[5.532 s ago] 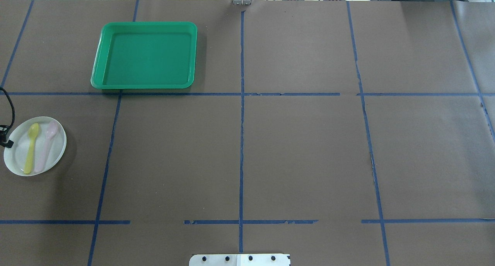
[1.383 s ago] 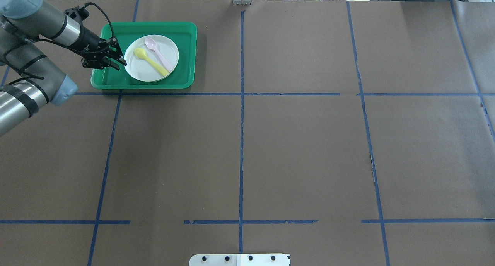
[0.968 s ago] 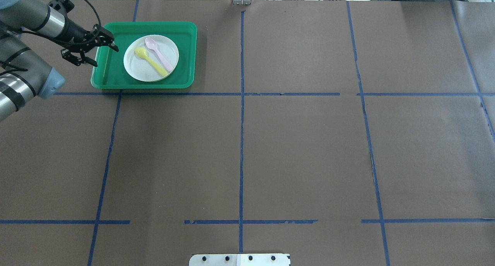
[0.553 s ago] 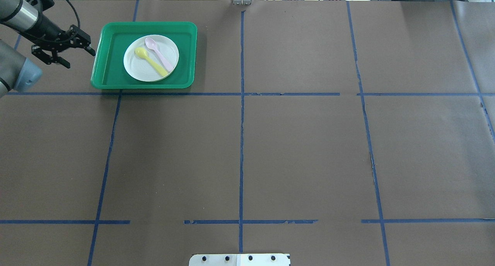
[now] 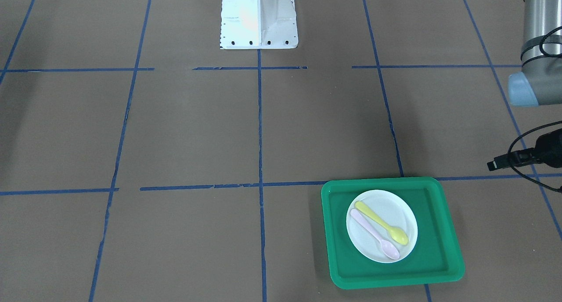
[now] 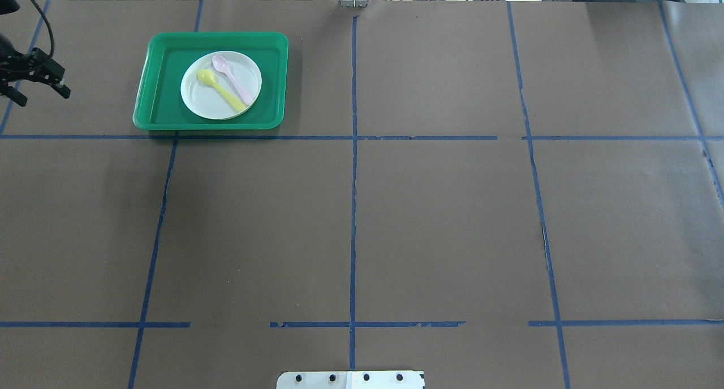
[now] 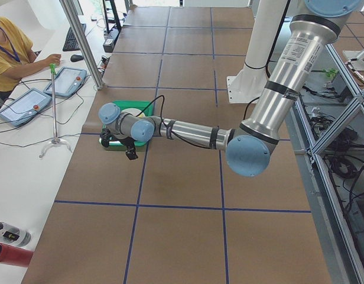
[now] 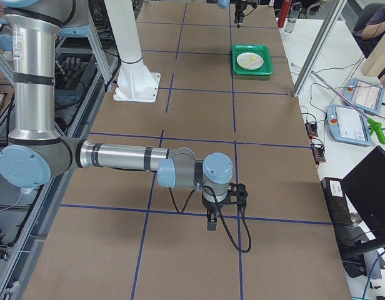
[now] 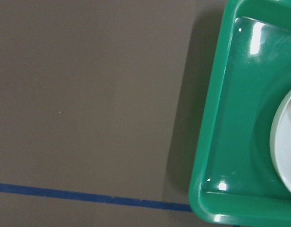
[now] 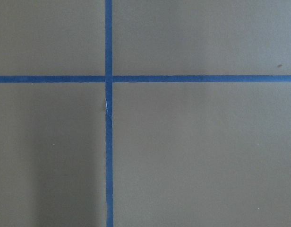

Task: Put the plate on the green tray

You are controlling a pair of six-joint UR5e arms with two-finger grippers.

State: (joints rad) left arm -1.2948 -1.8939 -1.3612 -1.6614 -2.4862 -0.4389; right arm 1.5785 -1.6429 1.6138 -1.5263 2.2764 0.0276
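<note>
The white plate (image 6: 209, 103) lies flat inside the green tray (image 6: 163, 103) at the far left of the table, with a yellow spoon (image 6: 220, 91) and a pink spoon (image 6: 232, 79) on it. Plate (image 5: 397, 212) and tray (image 5: 439, 249) also show in the front view. My left gripper (image 6: 41, 95) is open and empty, well left of the tray, at the view's edge. The left wrist view shows the tray's corner (image 9: 230, 142) and the plate's edge (image 9: 285, 151). My right gripper (image 8: 211, 224) shows only in the right side view, low over bare table; it is open.
Brown paper with blue tape lines covers the table. The robot's white base (image 5: 258, 19) stands at the near middle edge. The left arm's elbow (image 5: 538, 52) hangs over the table's left end. Operators and tablets (image 7: 25, 100) are beyond the far edge.
The plate with the spoons went from the table's left edge onto the tray. My left gripper let go of its rim, opened and drew back leftwards away from the tray.
</note>
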